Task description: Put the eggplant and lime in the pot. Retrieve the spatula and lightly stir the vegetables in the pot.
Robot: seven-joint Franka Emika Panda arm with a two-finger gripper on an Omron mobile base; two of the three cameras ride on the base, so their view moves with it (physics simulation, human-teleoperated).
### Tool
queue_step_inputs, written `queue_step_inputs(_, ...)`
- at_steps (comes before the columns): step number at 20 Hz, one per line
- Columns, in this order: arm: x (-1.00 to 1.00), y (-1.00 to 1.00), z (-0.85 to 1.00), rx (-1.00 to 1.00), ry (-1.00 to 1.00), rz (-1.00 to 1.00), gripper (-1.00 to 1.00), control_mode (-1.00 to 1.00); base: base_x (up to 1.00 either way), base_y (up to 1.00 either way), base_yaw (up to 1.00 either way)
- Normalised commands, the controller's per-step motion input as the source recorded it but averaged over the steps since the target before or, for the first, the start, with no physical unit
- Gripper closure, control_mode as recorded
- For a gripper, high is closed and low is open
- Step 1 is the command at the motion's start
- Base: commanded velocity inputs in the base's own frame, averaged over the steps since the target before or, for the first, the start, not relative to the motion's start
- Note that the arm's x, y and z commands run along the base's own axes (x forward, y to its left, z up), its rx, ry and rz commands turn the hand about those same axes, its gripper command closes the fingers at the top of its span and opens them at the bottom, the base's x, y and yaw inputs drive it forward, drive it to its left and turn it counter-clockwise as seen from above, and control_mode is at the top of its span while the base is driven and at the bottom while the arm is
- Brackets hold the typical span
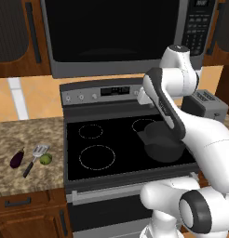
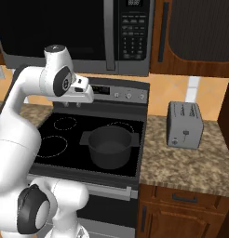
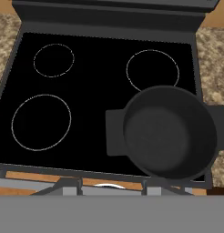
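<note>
The pot (image 1: 163,142) is seen on the front right part of the black stove (image 1: 93,139), dark and with nothing inside it. In the right base view the pot (image 2: 109,146) sits close to the stove's front edge, with a short flat handle on each side. In the hand view the pot (image 3: 170,132) is looked down into from above, lying to the lower right of the picture and overlapping the front right burner area.

The eggplant (image 1: 17,158), the spatula (image 1: 35,158) and the lime (image 1: 46,159) are found on the granite tabletop (image 1: 23,135) left of the stove. The eggplant lies furthest left, apart from the other two. The spatula lies slantwise with its slotted head away from the front edge, and the lime appears to touch it just beside the head, though the view is too small to be sure.

The jaws are held high above the stove, near its control panel (image 2: 111,90), well above the pot and far from the three things on the tabletop. How far the jaws are parted cannot be told; nothing is seen gripped.

A toaster (image 2: 184,124) stands on the tabletop right of the stove, and a microwave (image 1: 116,32) hangs above.
</note>
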Motion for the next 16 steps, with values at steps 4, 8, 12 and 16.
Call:
queue_step_inputs(4,0.0,0.0,0.0,0.0,0.0,0.0,-1.0,1.0,0.0,0.0,0.0)
queue_step_inputs(8,0.0,0.0,0.0,0.0,0.0,0.0,-1.0,1.0,0.0,0.26,0.0)
queue_step_inputs(12,0.0,0.0,0.0,0.0,0.0,0.0,-1.0,1.0,0.0,0.65,0.0)
queue_step_inputs(16,0.0,0.0,0.0,0.0,0.0,0.0,-1.0,1.0,0.0,0.66,0.0)
